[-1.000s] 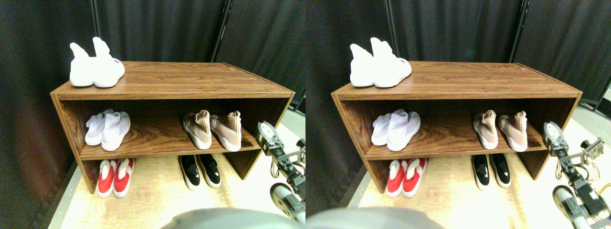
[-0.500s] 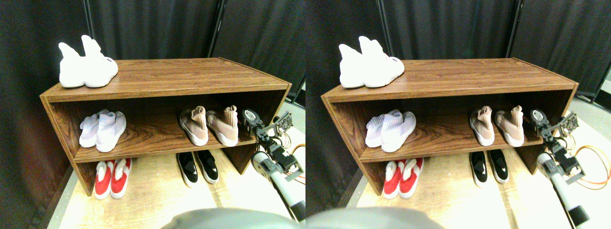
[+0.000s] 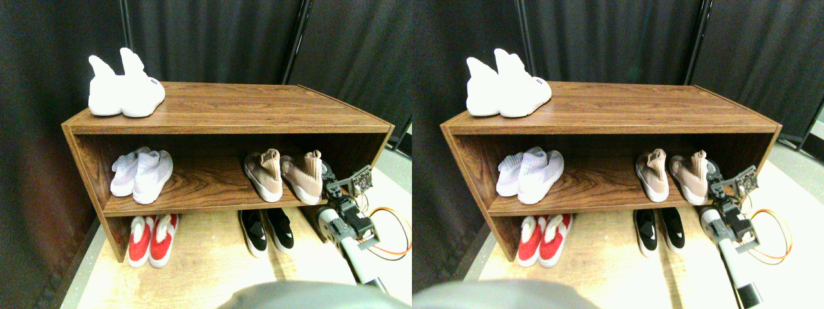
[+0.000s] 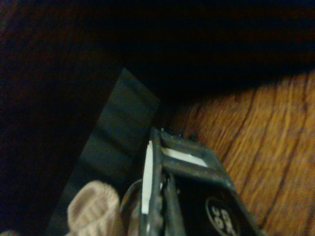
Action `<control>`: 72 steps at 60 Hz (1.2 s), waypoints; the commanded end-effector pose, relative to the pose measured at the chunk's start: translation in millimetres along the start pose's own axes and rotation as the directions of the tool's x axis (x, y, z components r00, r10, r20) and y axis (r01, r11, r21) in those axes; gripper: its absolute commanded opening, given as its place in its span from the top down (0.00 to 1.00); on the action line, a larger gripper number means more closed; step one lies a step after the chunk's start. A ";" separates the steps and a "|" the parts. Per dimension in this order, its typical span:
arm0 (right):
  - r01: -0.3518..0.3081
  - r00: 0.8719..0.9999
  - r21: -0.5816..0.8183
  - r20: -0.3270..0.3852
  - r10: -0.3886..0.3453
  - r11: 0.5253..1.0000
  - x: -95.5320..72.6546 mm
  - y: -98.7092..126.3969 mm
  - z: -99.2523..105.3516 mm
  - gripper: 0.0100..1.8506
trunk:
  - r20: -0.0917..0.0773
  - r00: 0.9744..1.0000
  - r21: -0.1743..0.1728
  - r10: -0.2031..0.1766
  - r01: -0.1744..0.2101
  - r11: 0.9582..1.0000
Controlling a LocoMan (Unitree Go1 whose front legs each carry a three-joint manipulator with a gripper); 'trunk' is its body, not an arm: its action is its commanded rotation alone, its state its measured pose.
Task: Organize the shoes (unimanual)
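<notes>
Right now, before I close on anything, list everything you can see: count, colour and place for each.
Shelf unit: one, dark brown wood, against black curtains.
White high-cuff shoes: one pair, white, top board, left end.
Pale knit shoes: one pair, whitish, middle shelf, left.
Beige-tan shoes: one pair, tan with white soles, middle shelf, right; a tan knit cuff shows beside the jaw in the wrist view.
Red-and-white shoes: one pair, on the floor under the shelf, left.
Black shoes: one pair, black with white soles, floor under the shelf, right.
Floor: light wood.
Cable: one, orange, on the floor at right.
Right gripper: at the middle shelf's right end, beside the right tan shoe.
</notes>
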 end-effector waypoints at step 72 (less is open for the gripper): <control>-0.038 0.999 0.011 -0.031 0.038 0.999 -0.8 9.9 -12.8 0.97 | -0.010 0.999 -0.056 0.039 -0.040 0.998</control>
